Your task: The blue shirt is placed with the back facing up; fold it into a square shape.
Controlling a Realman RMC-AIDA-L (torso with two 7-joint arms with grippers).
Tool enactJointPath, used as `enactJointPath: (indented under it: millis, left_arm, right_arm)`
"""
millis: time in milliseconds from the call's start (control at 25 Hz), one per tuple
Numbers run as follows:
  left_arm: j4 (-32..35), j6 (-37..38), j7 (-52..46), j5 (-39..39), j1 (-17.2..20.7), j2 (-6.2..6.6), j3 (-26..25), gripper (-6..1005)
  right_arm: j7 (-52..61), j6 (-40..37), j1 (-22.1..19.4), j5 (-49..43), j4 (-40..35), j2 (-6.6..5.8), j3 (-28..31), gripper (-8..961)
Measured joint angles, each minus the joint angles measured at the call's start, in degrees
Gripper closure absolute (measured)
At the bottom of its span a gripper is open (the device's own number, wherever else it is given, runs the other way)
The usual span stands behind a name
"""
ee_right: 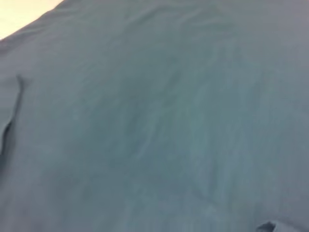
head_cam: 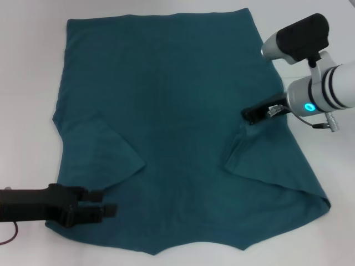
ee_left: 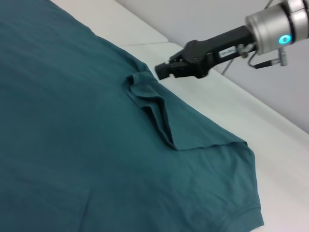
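Note:
The blue shirt (head_cam: 177, 111) lies spread flat on the white table (head_cam: 28, 83), plain side up, with its neck toward the near edge. Both sleeves are folded inward onto the body, the left sleeve (head_cam: 105, 155) and the right sleeve (head_cam: 272, 160). My left gripper (head_cam: 102, 203) is open, low over the near left corner of the shirt, with nothing in it. My right gripper (head_cam: 249, 114) is at the shirt's right edge, just above the folded right sleeve; it also shows in the left wrist view (ee_left: 161, 71), fingers together and holding nothing, beside the bunched sleeve fold (ee_left: 154, 108).
Bare white table surrounds the shirt on the left, far side and right (head_cam: 333, 166). A raised white ledge (ee_left: 241, 111) runs along the table's right side, with a grey wall (ee_left: 207, 19) behind it. The right wrist view shows mostly shirt cloth (ee_right: 154, 116), with a small patch of white table in the top-left corner.

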Motion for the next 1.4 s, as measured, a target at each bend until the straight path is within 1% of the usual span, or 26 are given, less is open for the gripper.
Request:
enactJointPath:
  millis: [120, 280, 360, 480, 640, 800, 880, 1000, 1040, 1240, 1400]
  left_arm:
    - [0.3, 0.0, 0.0, 0.0, 0.3, 0.06, -0.6, 392]
    - [1.0, 0.2, -1.4, 0.3, 0.5, 0.41, -2.7, 392]
    - [1.8, 0.4, -3.7, 0.4, 0.6, 0.66, -3.5, 392]
    - [5.2, 0.5, -10.5, 0.8, 1.5, 0.88, -3.9, 392]
    - [11.9, -0.6, -23.9, 5.5, 3.1, 0.7, -4.1, 392]
    - [18.7, 1.4, -31.5, 9.2, 4.9, 0.13, -4.1, 392]
    - [21.4, 2.5, -33.7, 11.6, 5.5, -0.26, -3.9, 391]
    - [23.2, 2.9, -35.5, 15.6, 5.9, -0.77, -3.8, 388]
    - [23.2, 2.7, -35.9, 16.2, 5.9, -0.87, -3.8, 387]
    - [21.4, 1.5, -37.4, 16.8, 5.7, -1.69, -3.8, 279]
    - [19.2, 0.1, -38.1, 16.8, 4.8, -1.92, -3.2, 275]
  right_arm:
    - [0.7, -5.3, -1.3, 0.0, -4.4, -0.22, 0.3, 953]
    - [1.9, -9.6, -2.8, -0.8, -8.2, -0.48, 0.3, 954]
    - [2.2, -11.7, -3.2, -1.0, -9.6, -0.47, 0.4, 882]
    - [1.9, -16.2, -3.6, -1.1, -12.1, -0.39, 0.5, 760]
    - [1.5, -21.1, -3.8, -1.1, -14.5, -0.1, 0.2, 587]
    - [1.4, -23.2, -3.8, -1.4, -15.8, 0.04, -0.1, 413]
    - [1.4, -23.6, -3.8, -1.4, -16.2, 0.03, -0.1, 369]
    - [1.4, -23.9, -3.7, -1.4, -16.7, -0.01, -0.1, 303]
    - [1.4, -24.0, -3.7, -1.4, -16.8, 0.01, -0.1, 282]
    - [1.9, -24.2, -3.6, -2.2, -17.0, 0.13, -0.3, 172]
    - [2.0, -24.2, -3.7, -2.3, -17.0, 0.14, -0.7, 134]
